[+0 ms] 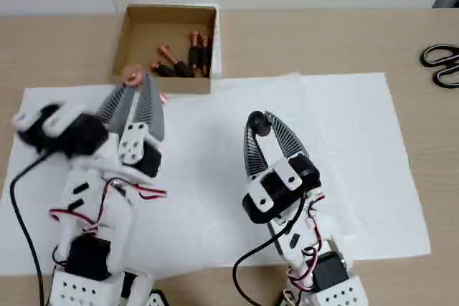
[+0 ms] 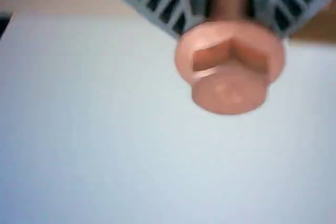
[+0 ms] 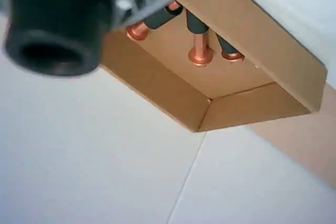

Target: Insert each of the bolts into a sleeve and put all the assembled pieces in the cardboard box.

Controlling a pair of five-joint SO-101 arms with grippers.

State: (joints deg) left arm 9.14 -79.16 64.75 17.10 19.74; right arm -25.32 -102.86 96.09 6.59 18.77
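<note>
Progress check, everything placed off the cardboard box (image 1: 165,84). Inside it I count what look like four assembled pieces (image 1: 183,59), copper bolts pushed into black sleeves, lying loose on the box floor, so that part is done. One pair is left as far as I can see. My left gripper (image 1: 136,85) is clenched on a bare copper bolt (image 2: 229,66), head sticking out past the fingertips, right at the box's near wall by its left corner. No sleeve on that bolt yet. My right gripper (image 1: 261,118) is grasping a black sleeve (image 3: 52,24), open end facing out, well short of the box and off past its right corner, over the white paper sheet (image 1: 344,148). Bolt and sleeve are well apart, not lined up. I judge what's left: bring the two together, insert, drop the piece in the box. I see no other loose bolts or sleeves on the sheet. Scissors (image 1: 441,62) lie far right of the box, untouched.
</note>
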